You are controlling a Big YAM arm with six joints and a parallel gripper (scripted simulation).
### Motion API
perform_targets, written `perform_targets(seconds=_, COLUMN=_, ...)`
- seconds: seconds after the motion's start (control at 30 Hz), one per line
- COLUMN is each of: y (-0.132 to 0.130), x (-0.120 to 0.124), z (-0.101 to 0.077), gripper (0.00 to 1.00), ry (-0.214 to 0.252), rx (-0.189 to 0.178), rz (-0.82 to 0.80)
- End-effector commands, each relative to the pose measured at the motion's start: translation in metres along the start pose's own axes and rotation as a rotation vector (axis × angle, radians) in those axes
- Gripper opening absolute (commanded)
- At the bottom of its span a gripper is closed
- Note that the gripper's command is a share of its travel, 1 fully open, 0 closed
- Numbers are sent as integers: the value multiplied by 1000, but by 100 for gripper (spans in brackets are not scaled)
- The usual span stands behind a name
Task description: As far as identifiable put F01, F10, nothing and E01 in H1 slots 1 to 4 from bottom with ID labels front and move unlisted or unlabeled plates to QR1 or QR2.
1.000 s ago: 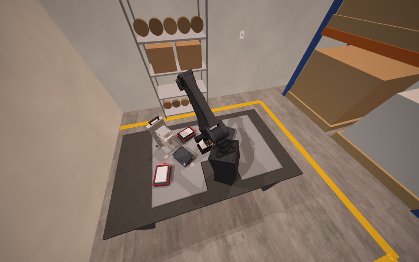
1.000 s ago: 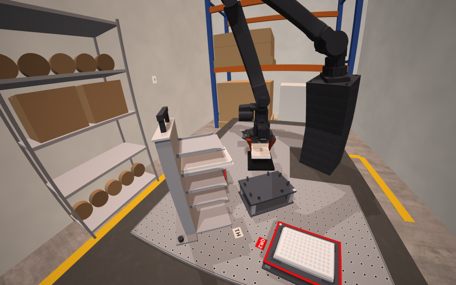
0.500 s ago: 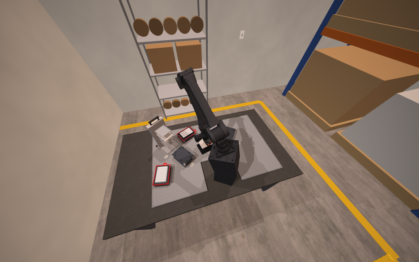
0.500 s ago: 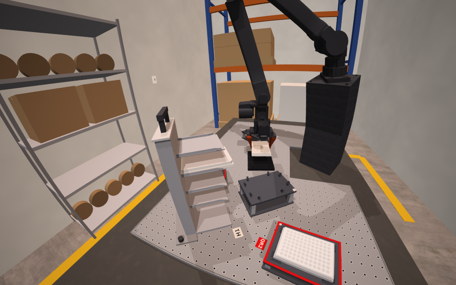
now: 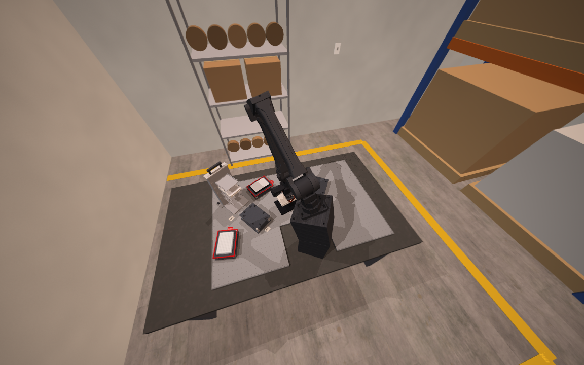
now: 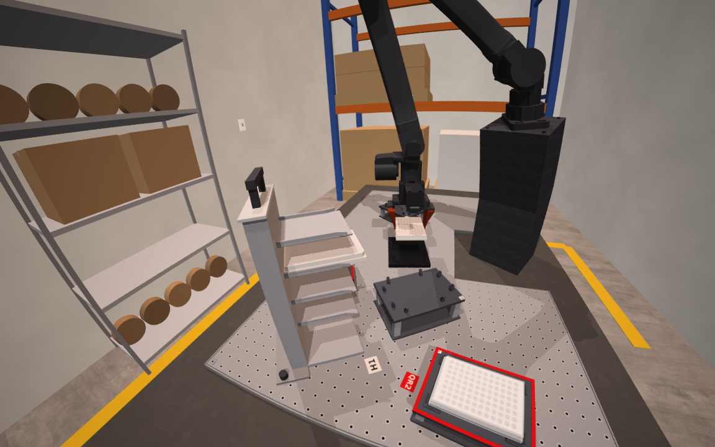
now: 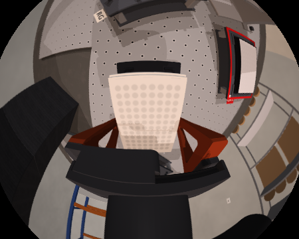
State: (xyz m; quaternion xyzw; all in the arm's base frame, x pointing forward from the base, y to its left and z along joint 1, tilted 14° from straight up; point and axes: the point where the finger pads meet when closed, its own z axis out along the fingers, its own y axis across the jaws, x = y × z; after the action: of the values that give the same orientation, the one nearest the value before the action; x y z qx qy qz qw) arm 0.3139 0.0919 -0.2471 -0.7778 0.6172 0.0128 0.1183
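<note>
My gripper (image 6: pixel 409 216) (image 7: pixel 147 120) (image 5: pixel 283 195) is shut on a white well plate (image 6: pixel 410 229) (image 7: pixel 147 97), gripping its long sides with red fingers. It holds the plate level a little above a flat black nest (image 6: pixel 407 256) (image 7: pixel 147 66) beside the robot's pedestal. I cannot read a label on the plate. The plate hotel H1 (image 6: pixel 274 277) (image 5: pixel 222 186) stands to the left. One white plate (image 6: pixel 326 252) lies in an upper slot and juts out past the shelf front. The lower shelves look bare.
A red-framed nest QR2 (image 6: pixel 425 388) (image 5: pixel 216 245) holds a white plate (image 6: pixel 479 397). A second red-framed nest (image 5: pixel 252 191) (image 7: pixel 229 66) also holds a plate. A raised dark nest with pins (image 6: pixel 415 297) (image 5: pixel 254 215) stands between the hotel and the pedestal (image 6: pixel 516 194).
</note>
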Motion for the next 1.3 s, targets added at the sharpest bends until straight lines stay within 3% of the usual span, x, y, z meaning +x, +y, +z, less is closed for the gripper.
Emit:
perform_targets(seconds=0.0, y=1, x=4, z=-16, gripper=86, ry=-1, rx=4, rz=2)
perform_targets(seconds=1.27, y=-3, x=5, z=-105, gripper=86, ry=0, rx=15, rz=0)
